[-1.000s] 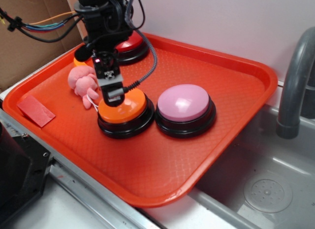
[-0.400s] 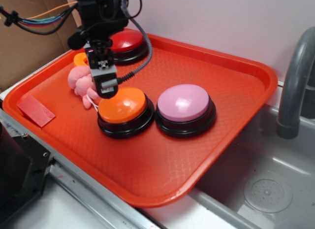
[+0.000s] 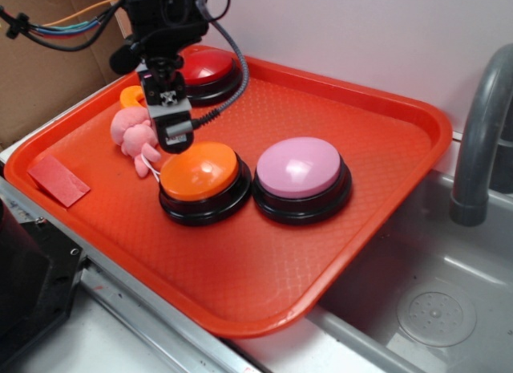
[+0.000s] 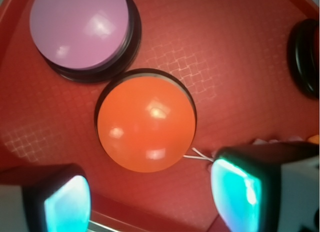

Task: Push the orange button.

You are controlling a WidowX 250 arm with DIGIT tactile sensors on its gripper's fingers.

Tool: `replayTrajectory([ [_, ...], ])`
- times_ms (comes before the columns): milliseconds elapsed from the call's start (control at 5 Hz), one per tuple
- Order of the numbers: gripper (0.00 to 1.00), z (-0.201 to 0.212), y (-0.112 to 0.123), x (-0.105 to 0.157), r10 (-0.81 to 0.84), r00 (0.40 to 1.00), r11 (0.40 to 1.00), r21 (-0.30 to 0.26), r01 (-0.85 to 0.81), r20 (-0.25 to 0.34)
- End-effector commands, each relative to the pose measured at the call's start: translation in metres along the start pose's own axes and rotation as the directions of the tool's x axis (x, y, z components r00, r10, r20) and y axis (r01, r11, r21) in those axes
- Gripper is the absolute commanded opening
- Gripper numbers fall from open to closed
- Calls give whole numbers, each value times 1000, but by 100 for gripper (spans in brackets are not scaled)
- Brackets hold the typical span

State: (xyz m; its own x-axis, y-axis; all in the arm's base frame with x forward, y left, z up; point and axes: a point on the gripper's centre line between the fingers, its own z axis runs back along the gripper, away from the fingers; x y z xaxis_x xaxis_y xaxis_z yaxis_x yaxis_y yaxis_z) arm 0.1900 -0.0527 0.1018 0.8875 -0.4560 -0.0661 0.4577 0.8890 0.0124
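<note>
The robot's hand (image 3: 176, 136), fingers apart and empty, hangs just above the back-left edge of the orange button (image 3: 200, 171) on the red tray (image 3: 385, 148); pressing from there could glance off the dome's slope.

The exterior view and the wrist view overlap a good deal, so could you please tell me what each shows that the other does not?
Only the exterior view shows the whole orange tray, the grey faucet, the sink, the cardboard, the red patch and the pink plush toy in full.

Only the wrist view shows the glowing fingertip pads close up, spread apart, and white threads beside the button.

Both show the orange button next to the pink button, the red button, and the gripper off the orange dome.
</note>
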Motion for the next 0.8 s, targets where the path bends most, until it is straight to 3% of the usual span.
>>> replayTrajectory([
  [0,100,16,3,9,19,998,1000,3,-19,57],
  [600,100,27,-3,4,22,998,1000,16,-23,62],
])
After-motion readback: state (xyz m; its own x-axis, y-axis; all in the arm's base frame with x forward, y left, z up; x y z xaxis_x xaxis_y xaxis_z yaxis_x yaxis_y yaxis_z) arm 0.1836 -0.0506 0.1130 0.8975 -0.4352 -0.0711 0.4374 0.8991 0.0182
